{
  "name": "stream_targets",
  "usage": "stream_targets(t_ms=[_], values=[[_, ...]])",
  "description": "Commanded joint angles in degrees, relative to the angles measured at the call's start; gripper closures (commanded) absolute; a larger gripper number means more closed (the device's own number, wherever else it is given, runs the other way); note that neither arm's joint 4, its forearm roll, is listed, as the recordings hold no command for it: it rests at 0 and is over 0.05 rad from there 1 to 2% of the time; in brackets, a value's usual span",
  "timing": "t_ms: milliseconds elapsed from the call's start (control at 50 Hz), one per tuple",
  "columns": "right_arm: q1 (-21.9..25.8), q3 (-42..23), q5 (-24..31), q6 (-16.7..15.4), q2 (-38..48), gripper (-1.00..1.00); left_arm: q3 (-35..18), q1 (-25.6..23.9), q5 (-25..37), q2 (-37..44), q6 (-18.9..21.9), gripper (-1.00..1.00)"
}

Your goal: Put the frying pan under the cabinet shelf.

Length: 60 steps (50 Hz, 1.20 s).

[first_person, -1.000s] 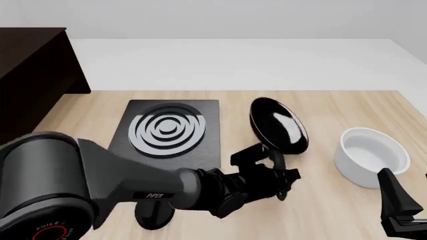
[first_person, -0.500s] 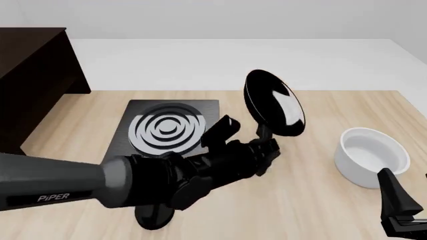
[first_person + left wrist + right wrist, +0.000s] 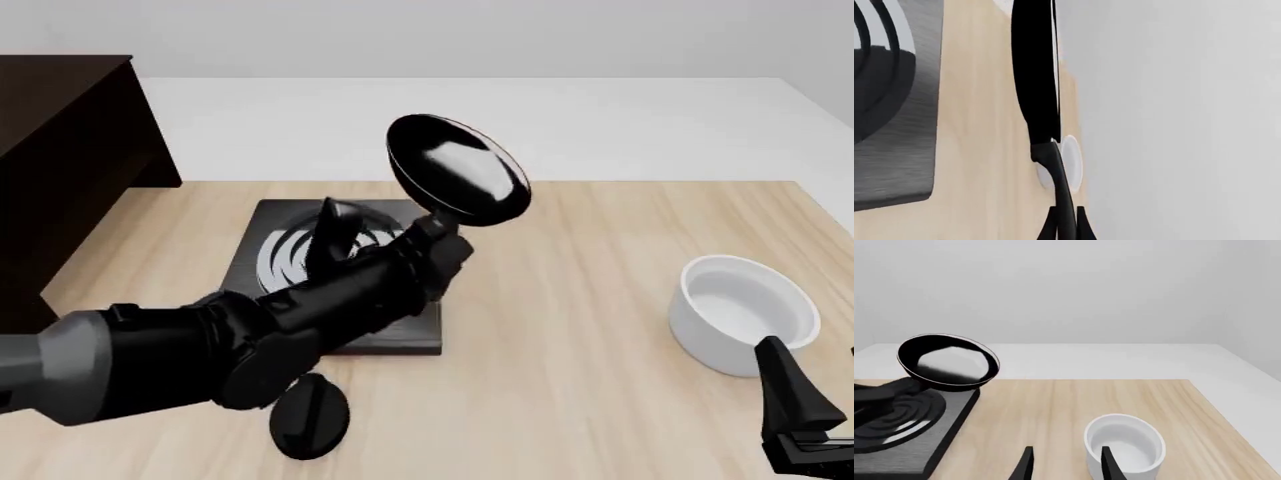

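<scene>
Slippage is the big worry here imo. The left gripper [image 3: 430, 248] is clamping only the thin handle of the frying pan [image 3: 457, 183], so the round glossy body is hanging out in the air, tilted up on edge above the far right corner of the stove plate [image 3: 274, 262]. A handle that skinny is probably going to let the pan twist in the fingers. The other risk: the cabinet shelf [image 3: 60, 160] is sitting well apart at the far left, and that boxy dark wood is looking unforgiving if the tilted rim is clipping its edge on the way under. The black knob [image 3: 310, 417] is lying near the front, under the arm. The right gripper [image 3: 1065, 463] is idling with its fingers spread, just beside the smooth white bowl [image 3: 1125, 443] on the pale wood table [image 3: 601, 290].
</scene>
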Motion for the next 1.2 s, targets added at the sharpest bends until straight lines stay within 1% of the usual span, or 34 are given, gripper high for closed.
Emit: stream_targets(t_ms=[20, 140, 180, 200, 220, 240, 340, 360, 380, 400, 420, 440, 460, 480, 500, 540, 560, 600, 680, 720, 740, 780, 800, 840, 860, 940, 960, 1000, 1040, 1120, 1140, 1200], values=[[0.01, 0.0, 0.0, -0.01, 0.0, -1.0, 6.94, 4.41, -6.82, -5.54, -5.38, 1.0], [0.01, 0.0, 0.0, 0.01, 0.0, -1.0, 11.13, 5.43, -10.92, -7.6, -8.67, 1.0], [0.0, 0.0, 0.0, 0.0, 0.0, -1.0, 13.29, 6.17, -13.39, -8.5, -10.61, 1.0], [0.01, 0.0, 0.0, 0.0, 0.0, -1.0, 14.54, 6.9, -15.0, -8.9, -11.79, 1.0], [0.0, 0.0, 0.0, -0.01, 0.0, -1.0, 14.66, 7.11, -15.05, -9.25, -11.68, 1.0], [0.01, 0.0, 0.0, 0.0, 0.0, -1.0, 15.93, 7.56, -16.74, -9.45, -13.27, 1.0], [-0.01, 0.0, 0.0, -0.01, 0.0, -1.0, 18.93, 9.64, -20.73, -11.06, -15.96, 1.0], [0.0, 0.0, 0.0, 0.01, 0.0, -1.0, 19.54, 10.78, -21.64, -11.82, -16.28, 1.0], [0.0, 0.0, -0.01, 0.02, 0.0, -1.0, 20.44, 11.13, -23.53, -10.86, -17.74, 1.0], [0.02, 0.0, -0.01, -0.01, 0.0, -1.0, 21.82, 11.55, -27.75, -9.01, -20.32, 1.0], [0.0, 0.0, 0.0, 0.0, 0.0, -1.0, 22.22, 12.59, -29.46, -8.84, -20.72, 1.0], [0.0, 0.0, 0.0, 0.0, 0.0, -1.0, 22.41, 14.11, -29.0, -9.39, -20.26, 1.0], [0.0, 0.0, 0.0, 0.0, 0.0, -1.0, 22.75, 14.51, -29.84, -8.96, -20.81, 1.0], [0.02, 0.0, -0.01, -0.01, -0.01, -1.0, 23.82, 16.57, -32.02, -8.06, -21.95, 1.0], [-0.01, 0.0, -0.02, 0.0, -0.01, -1.0, 23.92, 16.99, -31.8, -8.04, -21.94, 1.0], [0.03, 0.0, 0.01, -0.03, 0.01, -1.0, 24.65, 17.25, -34.73, -6.9, -23.05, 1.0], [0.0, 0.0, 0.0, -0.01, 0.0, -1.0, 24.85, 18.67, -33.17, -8.22, -22.15, 1.0], [0.0, 0.0, 0.01, 0.0, 0.01, -1.0, 25.02, 18.72, -33.97, -9.0, -22.48, 1.0], [0.0, 0.0, -0.01, -0.01, -0.01, -1.0, 25.59, 20.36, -32.53, -10.95, -21.96, 1.0], [0.04, 0.0, 0.0, -0.06, 0.0, -1.0, 26.39, 20.87, -33.39, -11.1, -22.45, 1.0], [0.02, 0.0, 0.01, -0.02, 0.01, -1.0, 26.74, 21.89, -32.54, -12.11, -21.84, 1.0], [0.0, 0.0, 0.01, 0.01, 0.01, -1.0, 27.53, 22.69, -33.76, -11.99, -22.56, 1.0], [0.0, 0.0, 0.0, 0.0, 0.0, -1.0, 27.73, 23.93, -33.0, -12.85, -22.24, 1.0], [-0.01, 0.0, 0.0, 0.01, 0.0, -1.0, 28.03, 24.51, -33.48, -13.45, -22.63, 1.0], [0.0, 0.0, 0.0, 0.0, 0.0, -1.0, 28.21, 25.2, -32.63, -14.12, -22.48, 1.0], [0.0, 0.0, 0.0, 0.01, 0.0, -1.0, 29.04, 25.85, -33.13, -14.68, -23.24, 1.0], [0.01, 0.0, 0.0, -0.01, 0.0, -1.0, 30.08, 26.05, -34.61, -13.43, -24.12, 1.0], [0.01, 0.0, 0.0, -0.02, 0.0, -1.0, 30.71, 25.78, -35.78, -12.85, -24.55, 1.0], [0.0, 0.0, 0.0, 0.01, 0.0, -1.0, 30.85, 26.04, -35.14, -13.34, -24.09, 1.0], [0.01, 0.0, -0.01, -0.01, 0.0, -1.0, 31.95, 26.73, -36.25, -12.84, -24.26, 1.0], [0.0, 0.0, 0.0, 0.01, 0.0, -1.0, 32.12, 27.24, -35.67, -13.29, -24.04, 1.0], [0.01, 0.0, 0.0, 0.0, 0.0, -1.0, 32.9, 27.08, -36.38, -13.32, -24.35, 1.0]])
